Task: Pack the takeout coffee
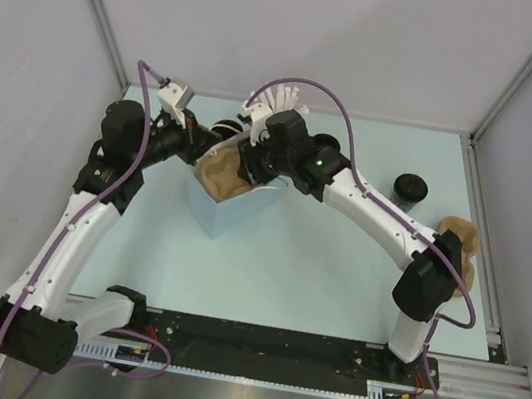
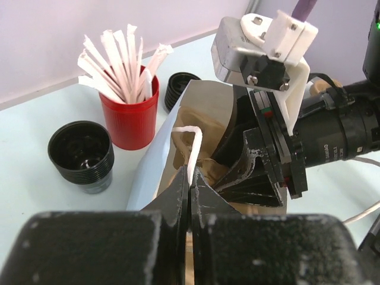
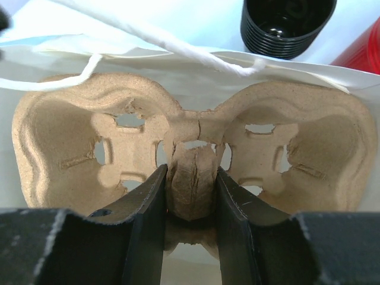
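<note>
From above, we see the white bag [image 1: 218,214]; the takeout coffee [image 1: 410,190] stands well right of it, unpacked. Left wrist: the left gripper [image 2: 190,181] pinches the bag's string handle [image 2: 194,148]. Right wrist: the right gripper [image 3: 191,178] clamps the cardboard tray [image 3: 77,148] inside the bag. We judge the coffee remains to load.

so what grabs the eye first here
Both arms meet over the white paper bag mid-table: the right gripper pinches the centre post of the cardboard tray at its mouth, the left gripper is shut on its string handle. A red cup of white sticks stands behind, and a black cup sits alone right.
</note>
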Robot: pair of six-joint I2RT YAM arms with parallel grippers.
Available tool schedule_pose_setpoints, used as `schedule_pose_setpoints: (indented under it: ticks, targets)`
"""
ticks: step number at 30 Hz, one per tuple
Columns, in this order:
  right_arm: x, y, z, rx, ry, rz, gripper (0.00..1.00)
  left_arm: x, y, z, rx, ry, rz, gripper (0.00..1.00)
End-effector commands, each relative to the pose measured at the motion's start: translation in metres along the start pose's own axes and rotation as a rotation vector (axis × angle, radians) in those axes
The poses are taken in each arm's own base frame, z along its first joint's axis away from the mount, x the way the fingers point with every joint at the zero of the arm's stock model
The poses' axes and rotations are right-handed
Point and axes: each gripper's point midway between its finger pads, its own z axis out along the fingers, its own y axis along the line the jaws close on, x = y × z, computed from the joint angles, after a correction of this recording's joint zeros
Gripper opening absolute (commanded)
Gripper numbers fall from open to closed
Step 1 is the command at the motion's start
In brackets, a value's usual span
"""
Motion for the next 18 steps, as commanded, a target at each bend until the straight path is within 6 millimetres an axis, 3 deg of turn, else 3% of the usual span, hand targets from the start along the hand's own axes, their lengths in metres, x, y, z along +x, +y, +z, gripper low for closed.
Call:
schedule_pose_setpoints:
  ticks: [1, 11, 18]
  targets:
    - [-0.013, -0.011, 0.002, 0.066, -0.019, -0.025, 0.37, -0.016, 0.009, -0.007, -0.065, -0.057, -0.019, 0.0]
    - [-0.01, -0.005, -0.001, 0.069, 0.011, -0.062, 0.38, -0.029, 0.004, -0.01, -0.057, -0.062, -0.066, 0.0]
    - [0.001, -0.004, 0.009, 0.075, 0.056, -0.079, 0.38, -0.033, 0.007, -0.009, -0.076, -0.066, -0.083, 0.0]
